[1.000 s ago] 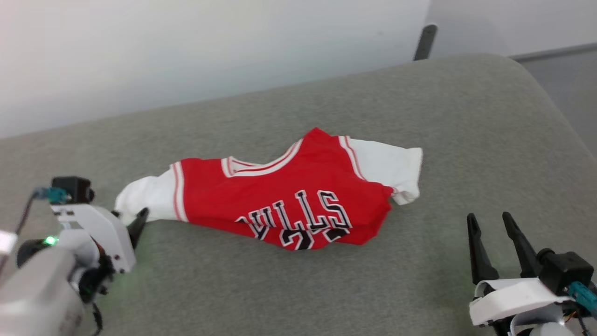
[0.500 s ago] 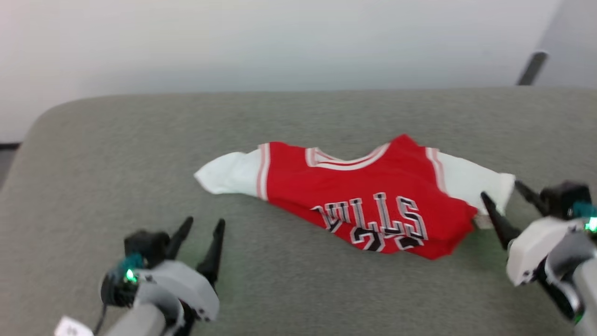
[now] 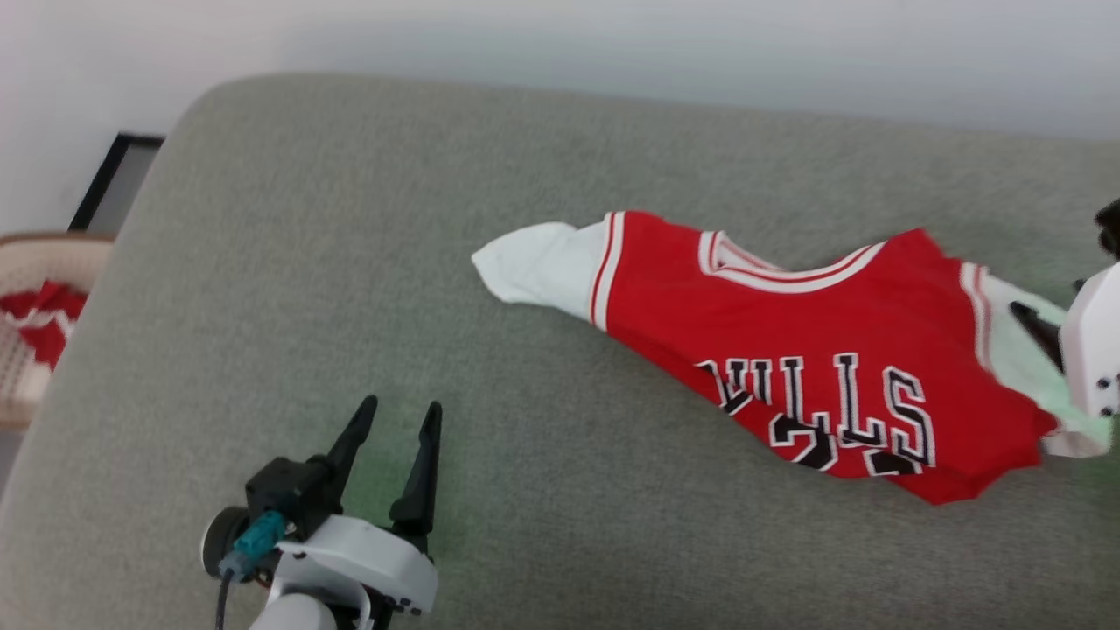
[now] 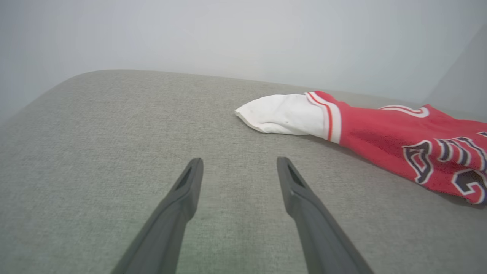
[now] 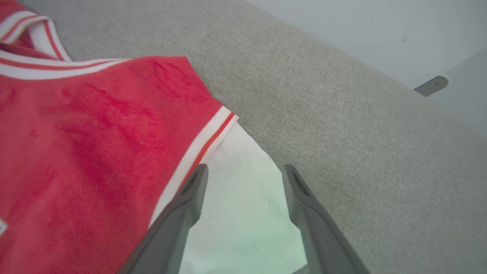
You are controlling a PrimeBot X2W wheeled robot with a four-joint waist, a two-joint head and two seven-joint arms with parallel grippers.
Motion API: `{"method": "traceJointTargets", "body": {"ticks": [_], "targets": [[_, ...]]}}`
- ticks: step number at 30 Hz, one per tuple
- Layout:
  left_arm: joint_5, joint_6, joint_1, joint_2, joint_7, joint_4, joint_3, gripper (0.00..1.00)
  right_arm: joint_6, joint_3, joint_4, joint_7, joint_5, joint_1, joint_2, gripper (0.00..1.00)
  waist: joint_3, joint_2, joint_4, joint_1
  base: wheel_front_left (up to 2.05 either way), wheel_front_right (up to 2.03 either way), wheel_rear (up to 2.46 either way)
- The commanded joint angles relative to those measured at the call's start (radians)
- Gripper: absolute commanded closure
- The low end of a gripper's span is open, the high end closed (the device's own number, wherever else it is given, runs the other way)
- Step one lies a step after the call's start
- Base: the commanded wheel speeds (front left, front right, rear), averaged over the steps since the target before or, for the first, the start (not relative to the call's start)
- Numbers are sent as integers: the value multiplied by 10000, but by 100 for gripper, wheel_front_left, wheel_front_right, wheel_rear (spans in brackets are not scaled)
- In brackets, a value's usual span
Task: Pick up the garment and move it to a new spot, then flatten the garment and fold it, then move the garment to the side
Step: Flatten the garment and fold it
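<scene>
Grey fabric-covered worktop point(image 3: 262, 262). Right of centre on it, rumpled: red jersey-style T-shirt with white sleeves point(image 3: 787, 324). Over one white sleeve point(image 5: 243, 217), right pincer point(image 5: 244, 167) spread apart; left pincer point(image 3: 401, 404) spread apart, well clear. Could drag bunched if pinched single-sleeved; could nip worktop cloth.

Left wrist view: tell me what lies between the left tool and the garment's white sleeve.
Only bare grey cushion. The open left tool stands apart from the garment; the head view shows the same gap.

Crumpled red garment point(image 3: 814, 341) on the grey cushion point(image 3: 350, 262) — left gripper point(image 3: 401, 404) well apart, fingers wide
</scene>
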Motion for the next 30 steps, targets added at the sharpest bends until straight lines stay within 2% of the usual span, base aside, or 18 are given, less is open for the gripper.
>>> {"method": "traceJointTargets", "body": {"ticks": [1, 6, 12, 13, 14, 15, 16, 22, 25, 27, 30], "targets": [[139, -97, -100, -110, 1, 4, 97, 0, -10, 198, 113, 69, 129, -221, -114, 0, 810, 0, 613, 0, 0, 0, 0], [644, -514, -326, -481, 0, 145, 573, 0, -10, 1113, 751, 370, 410, -1043, -438, 0, 1204, 0, 854, 0, 0, 0, 0], [1094, -864, -342, -862, 0, 300, 1040, 0, -10, 2068, 1358, 471, 863, -1212, -435, 0, 1278, 0, 844, 0, 0, 0, 0], [1154, -928, -358, -896, 0, 308, 1133, 0, -9, 2284, 1382, 657, 1009, -1157, -369, 18, 1271, 0, 802, 0, 0, 0, 0], [1194, -995, -379, -927, 0, 301, 1219, 0, 1, 2519, 1327, 838, 1190, -1090, -318, 64, 1268, 0, 751, 0, 0, 0, 0], [1197, -1073, -424, -970, 0, 273, 1309, 0, 21, 2655, 1251, 893, 1428, -1080, -287, 76, 1271, 0, 698, 0, 0, 0, 0], [1212, -1166, -485, -971, 0, 259, 1380, 0, 24, 2710, 1231, 842, 1571, -1148, -299, 100, 1276, 0, 646, 0, 0, 0, 0], [1647, -1640, -1699, -370, 35, 422, 1120, 0, -5, 3354, 1070, 729, 2023, -1580, -567, 100, 1284, 0, 308, 0, 0, 0, 0], [1297, -1823, -2851, -121, 611, 672, 658, 0, -7, 3592, 952, 531, 2123, -1947, -592, 100, 1411, 0, 115, 0, 0, 0, 0], [991, -1881, -3878, 232, 1166, 885, 23, 0, -12, 3745, 891, 463, 2172, -2266, -481, 100, 1552, 0, -66, 0, 0, 0, 0], [-278, -1886, -5376, 745, 2298, 1248, -1625, 0, -12, 3968, 790, 319, 2246, -2747, -269, 100, 1826, 0, -373, 0, 0, 0, 0]]}}
